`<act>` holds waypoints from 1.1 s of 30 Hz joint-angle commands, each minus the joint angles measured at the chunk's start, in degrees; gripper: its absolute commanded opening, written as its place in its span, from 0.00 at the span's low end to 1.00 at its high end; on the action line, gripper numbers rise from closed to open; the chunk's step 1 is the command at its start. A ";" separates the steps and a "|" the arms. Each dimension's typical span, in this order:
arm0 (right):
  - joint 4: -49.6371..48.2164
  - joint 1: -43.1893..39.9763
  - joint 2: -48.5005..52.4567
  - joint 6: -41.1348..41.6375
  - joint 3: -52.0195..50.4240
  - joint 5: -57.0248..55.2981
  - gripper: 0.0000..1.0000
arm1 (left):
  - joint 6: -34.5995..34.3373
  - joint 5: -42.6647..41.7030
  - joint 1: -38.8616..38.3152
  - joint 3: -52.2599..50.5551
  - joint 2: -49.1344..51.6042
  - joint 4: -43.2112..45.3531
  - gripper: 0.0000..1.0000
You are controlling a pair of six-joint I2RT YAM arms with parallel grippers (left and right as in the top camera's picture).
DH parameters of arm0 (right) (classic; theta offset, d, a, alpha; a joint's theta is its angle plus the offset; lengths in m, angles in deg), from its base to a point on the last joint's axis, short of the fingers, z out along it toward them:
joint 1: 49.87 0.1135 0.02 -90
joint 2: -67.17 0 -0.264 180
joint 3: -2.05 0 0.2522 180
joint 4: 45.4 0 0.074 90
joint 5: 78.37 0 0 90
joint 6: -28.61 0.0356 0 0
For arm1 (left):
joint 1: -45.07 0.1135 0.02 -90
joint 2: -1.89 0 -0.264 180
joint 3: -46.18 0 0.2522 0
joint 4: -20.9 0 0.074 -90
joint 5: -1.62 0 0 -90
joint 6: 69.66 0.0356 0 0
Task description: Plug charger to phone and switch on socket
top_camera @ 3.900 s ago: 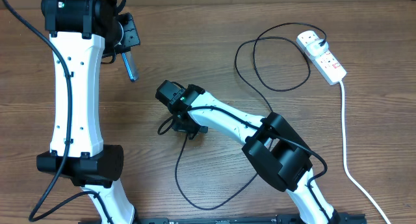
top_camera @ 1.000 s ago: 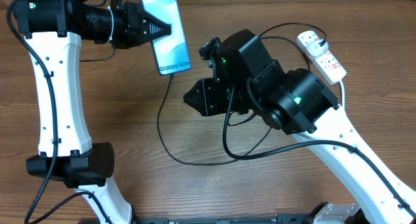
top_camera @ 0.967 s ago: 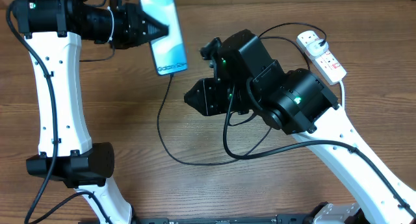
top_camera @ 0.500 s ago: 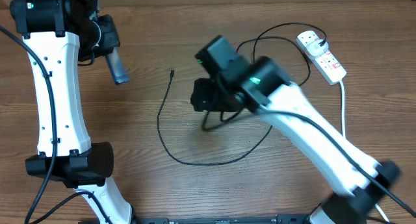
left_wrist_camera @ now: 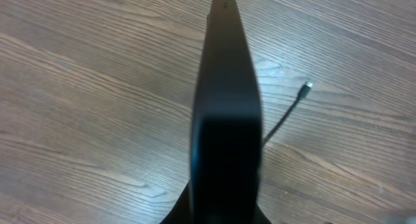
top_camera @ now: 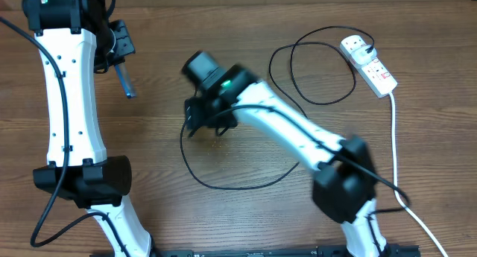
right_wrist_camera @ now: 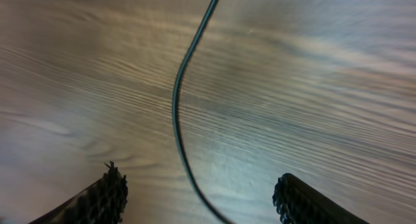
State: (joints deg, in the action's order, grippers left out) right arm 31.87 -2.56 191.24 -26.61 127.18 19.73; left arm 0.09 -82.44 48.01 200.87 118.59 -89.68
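**Left gripper** [top_camera: 117, 61]: mine, clenched on the phone [top_camera: 124, 81]. I hold the phone up off the table [top_camera: 246, 223] at the far left, turned thin edge toward the overhead camera. In the left wrist view it shows as a dark narrow edge [left_wrist_camera: 227, 113], with bare wood on both sides.

**Right gripper** [right_wrist_camera: 201, 193]: mine, released. The fingers [right_wrist_camera: 107, 191] stand wide apart and grasp nothing. The arm reaches across to mid-table [top_camera: 197, 121], low over the wood.

**Charger** [top_camera: 231, 185]: a black cable lying on the table.
- It passes below my right fingers [right_wrist_camera: 177, 107] without touching either pad.
- It sweeps in a wide bow toward the near edge, then coils in a loop beside the socket.
- The small plug tip [left_wrist_camera: 306, 86] lies on bare wood, apart from the phone.

**Socket** [top_camera: 370, 63]: a white strip at the far right, close to the far edge. Its thick white lead [top_camera: 395, 149] runs down the right side to the near edge.

**Open room:** bare wood between the two arms, inside the cable's bow, and between the loop and the lead.
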 commanded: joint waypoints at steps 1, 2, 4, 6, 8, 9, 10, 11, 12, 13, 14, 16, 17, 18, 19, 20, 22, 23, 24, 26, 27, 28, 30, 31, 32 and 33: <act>-1.29 3.91 3.87 1.29 0.81 -2.58 0.70 | -1.64 2.67 1.77 0.22 -0.02 0.00 0.04; -1.55 4.61 4.76 1.51 0.74 -2.62 0.69 | -1.66 3.08 2.47 0.22 -0.02 0.02 0.04; -1.51 5.88 6.38 2.27 0.72 -2.69 0.62 | -1.68 2.97 4.15 0.22 -0.02 0.00 0.04; -1.27 6.99 7.76 2.97 0.72 -2.45 0.50 | -1.68 1.46 6.10 0.22 -0.02 0.02 0.04; -1.16 7.98 8.22 2.95 0.26 -2.51 0.47 | -1.64 -0.42 7.74 0.22 -0.02 0.00 0.04; -1.14 8.46 8.22 2.97 0.00 -2.49 0.47 | -1.64 -1.38 8.61 0.22 -0.02 0.00 0.04; -1.01 8.94 8.24 2.95 -0.11 -2.49 0.45 | -1.64 -1.88 9.25 0.22 -0.02 0.02 0.04; -0.83 9.40 8.24 2.95 -0.22 -2.51 0.45 | -1.62 -2.29 9.79 0.22 -0.02 0.00 0.04; -0.85 9.84 8.24 2.95 -0.42 -2.58 0.45 | -1.60 -2.84 10.29 0.22 -0.02 0.00 0.04; -0.85 10.45 8.28 2.97 -0.52 -2.78 0.42 | -1.62 -3.10 10.60 0.22 -0.02 0.00 0.04; -0.87 10.99 8.50 3.17 -0.70 -3.17 0.41 | -1.60 -3.21 10.73 0.22 -0.02 0.00 0.04; -0.74 12.15 8.72 3.67 -1.38 -5.29 0.41 | -1.57 -3.21 10.82 0.22 -0.02 0.00 0.04; -0.37 12.50 8.72 4.46 -1.73 -6.95 0.41 | -1.57 -3.21 10.82 0.22 -0.02 0.00 0.04; 0.00 12.79 8.72 5.57 -2.23 -8.92 0.41 | -1.55 -3.21 10.82 0.22 -0.02 0.00 0.04; 0.20 12.94 8.72 6.16 -2.67 -10.12 0.41 | -1.55 -3.21 10.82 0.22 -0.02 0.00 0.04; 0.15 12.96 8.72 6.10 -3.10 -10.19 0.41 | -1.55 -3.21 10.82 0.22 -0.02 0.02 0.04; -0.20 12.96 8.72 6.12 -4.37 -9.29 0.40 | -1.57 -3.26 10.82 0.22 -0.02 0.00 0.04; -0.28 12.96 8.72 6.12 -4.96 -8.81 0.39 | -1.57 -3.26 10.82 0.22 -0.02 0.00 0.04; -0.39 12.96 8.72 6.10 -5.62 -8.44 0.37 | -1.57 -3.26 10.82 0.22 -0.02 0.02 0.04; -0.28 13.03 8.72 6.12 -6.71 -8.46 0.35 | -1.57 -3.23 10.82 0.22 -0.02 0.02 0.04; -0.24 13.07 8.72 6.14 -7.13 -8.44 0.35 | -1.55 -3.26 10.82 0.22 -0.02 0.00 0.04; -0.22 13.07 8.72 6.14 -7.54 -8.22 0.35 | -1.57 -3.26 10.82 0.22 -0.02 0.00 0.04; -0.24 13.16 8.72 6.19 -8.35 -7.78 0.35 | -1.57 -3.26 10.82 0.22 -0.02 0.02 0.04; -0.22 13.25 8.72 6.19 -8.68 -7.76 0.35 | -1.57 -3.26 10.82 0.22 -0.02 0.00 0.04; -0.20 13.35 8.72 6.19 -9.05 -7.80 0.35 | -1.55 -3.26 10.82 0.22 -0.02 0.00 0.04; -0.02 13.38 8.72 6.19 -9.31 -7.89 0.34 | -1.55 -3.23 10.80 0.22 -0.02 0.00 0.04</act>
State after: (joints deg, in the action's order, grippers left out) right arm 31.63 10.77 199.44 -20.90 120.16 12.26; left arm -0.74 -85.28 58.94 200.87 118.59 -89.74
